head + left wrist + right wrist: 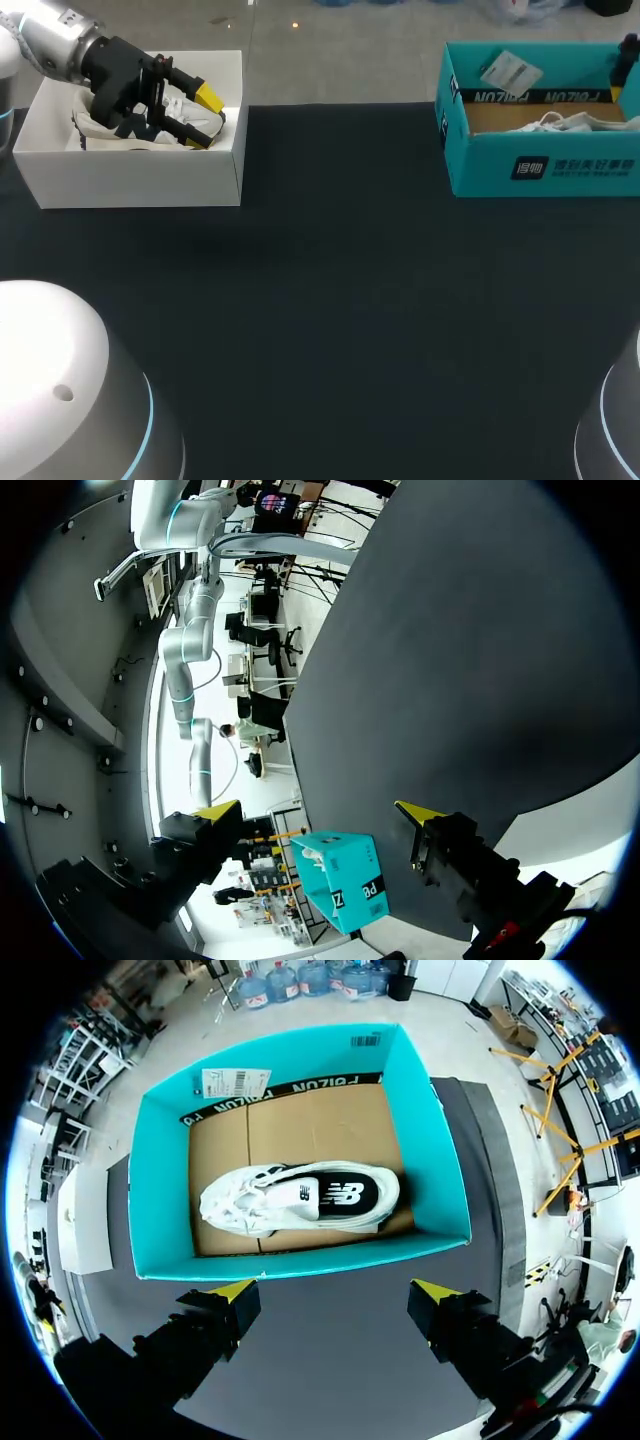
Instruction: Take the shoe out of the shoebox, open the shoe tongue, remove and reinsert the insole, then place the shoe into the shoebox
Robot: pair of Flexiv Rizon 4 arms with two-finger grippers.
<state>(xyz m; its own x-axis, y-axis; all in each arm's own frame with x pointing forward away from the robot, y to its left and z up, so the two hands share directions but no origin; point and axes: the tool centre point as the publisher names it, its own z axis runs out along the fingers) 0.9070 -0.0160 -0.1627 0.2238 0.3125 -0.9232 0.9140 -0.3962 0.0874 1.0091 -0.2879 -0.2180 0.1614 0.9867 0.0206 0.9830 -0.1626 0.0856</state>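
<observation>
A white shoe (300, 1200) with a dark insole stands upright on the cardboard floor of the teal shoebox (160, 1190). My right gripper (333, 1290) hangs open above the box's near wall, touching nothing. In the head view the shoebox (540, 165) stands at the table's far right with the shoe (560, 122) inside. My left gripper (205, 118) is open over a white box (130, 180) at the far left. In the left wrist view the left gripper (315, 810) holds nothing, and the teal shoebox (345, 880) shows far ahead.
The white box holds white material that I cannot make out under the left gripper. A white tag (235, 1082) lies in the shoebox's far corner. The dark tabletop (350, 300) stretches between the two boxes.
</observation>
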